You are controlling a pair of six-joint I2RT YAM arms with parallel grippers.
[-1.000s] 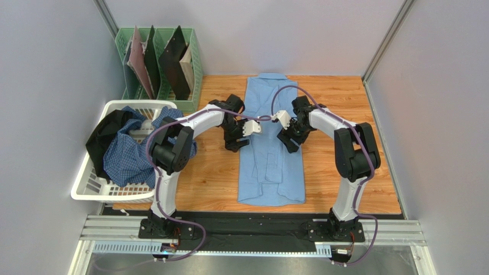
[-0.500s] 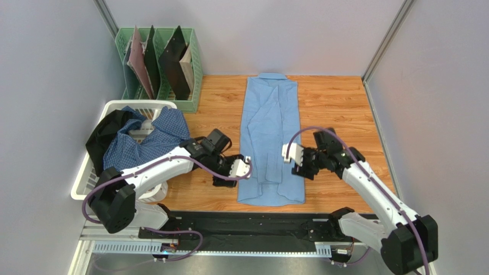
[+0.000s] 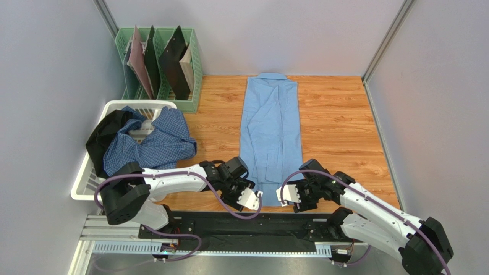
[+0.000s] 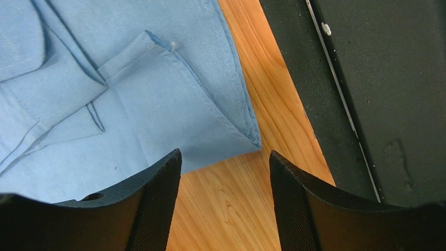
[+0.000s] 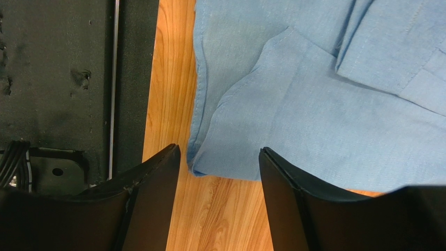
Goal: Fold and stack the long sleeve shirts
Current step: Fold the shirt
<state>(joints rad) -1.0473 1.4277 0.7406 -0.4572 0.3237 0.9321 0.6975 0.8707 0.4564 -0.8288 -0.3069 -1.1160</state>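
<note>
Blue shirt narrowed to a strip, cross-fold not yet made

Light-blue shirt (image 3: 270, 129) lies flat on the wooden table (image 3: 338, 126), collar at the far end and hem at the near edge. Its sides and sleeves are already turned inward, so it reads as one long narrow band. I'd judge the lengthwise folds done and the hem-to-collar fold still to do. The checked shirt (image 3: 152, 146) is crumpled over the rim of the white basket (image 3: 77, 189) on the left, beside a dark garment (image 3: 106, 137). It is unfolded, and nothing is stacked anywhere. Roughly half of one shirt is finished, with the second shirt and the stacking left.

Left gripper (image 3: 251, 199) sits low at the near-left hem corner, jaws spread and holding nothing. In the left wrist view the hem corner (image 4: 255, 141) lies just ahead of the gap between the fingers (image 4: 157, 198), closer to the finger on the right of that view — no contact visible.

Right gripper (image 3: 285, 193) mirrors it at the near-right hem corner, also spread and empty. In the right wrist view the corner (image 5: 194, 168) lies inside the gap, just beside the finger on the left of that view. Whether the cloth touches that finger I can't tell.

Both corners lie close to the black mat (image 3: 241, 220) along the table's near edge. Next move is likely a pinch on each corner.
</note>
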